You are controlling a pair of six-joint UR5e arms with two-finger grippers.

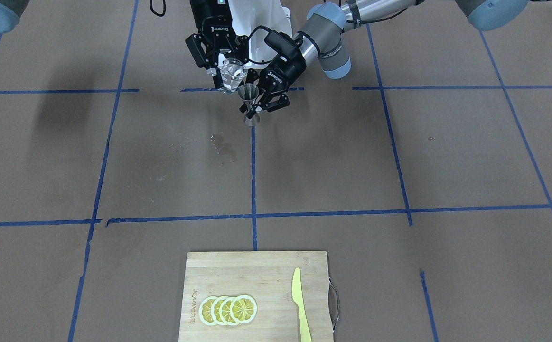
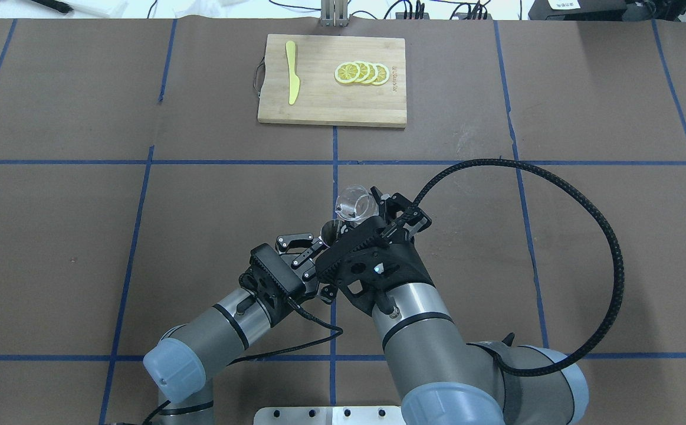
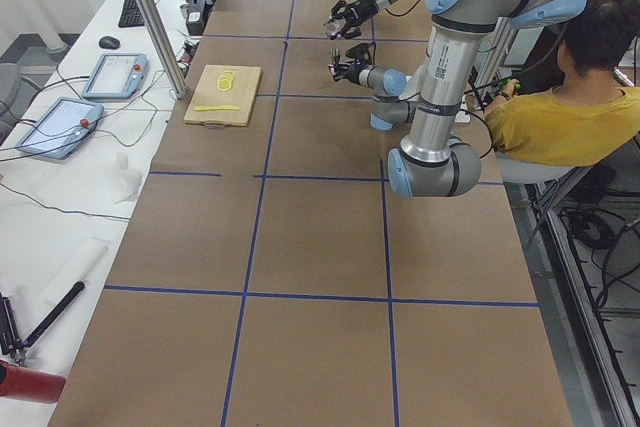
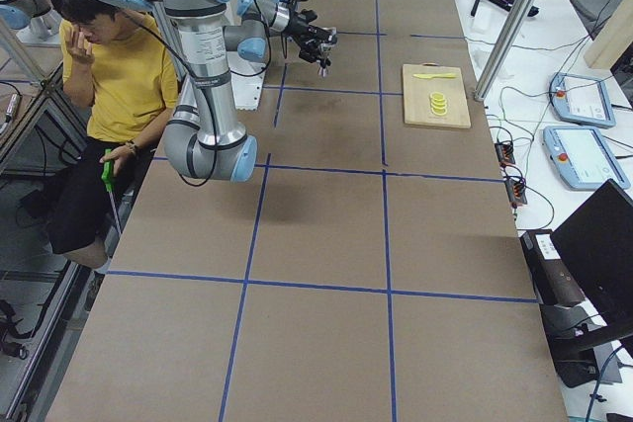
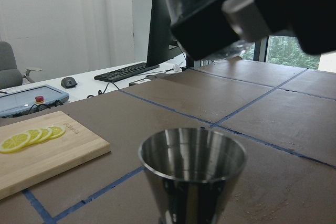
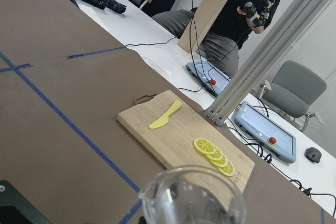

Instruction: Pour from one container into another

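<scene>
The brown table (image 1: 162, 166) is crossed by blue tape lines (image 1: 253, 175). A wooden cutting board (image 1: 266, 275) lies on it at the edge opposite the robot. A small wet stain (image 1: 223, 148) marks the surface.

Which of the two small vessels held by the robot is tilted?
The clear glass cup, in the right tool, is tilted toward the steel jigger, which the left tool holds upright.

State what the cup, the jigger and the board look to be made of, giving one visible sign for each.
Cup: clear, colourless glass by the look, as the background shows through it; clear plastic cannot be ruled out.
Jigger: polished metal, probably steel; silver-grey with mirror-like reflections.
Board: pale wood or bamboo, matt, with faint grain lines.
</scene>
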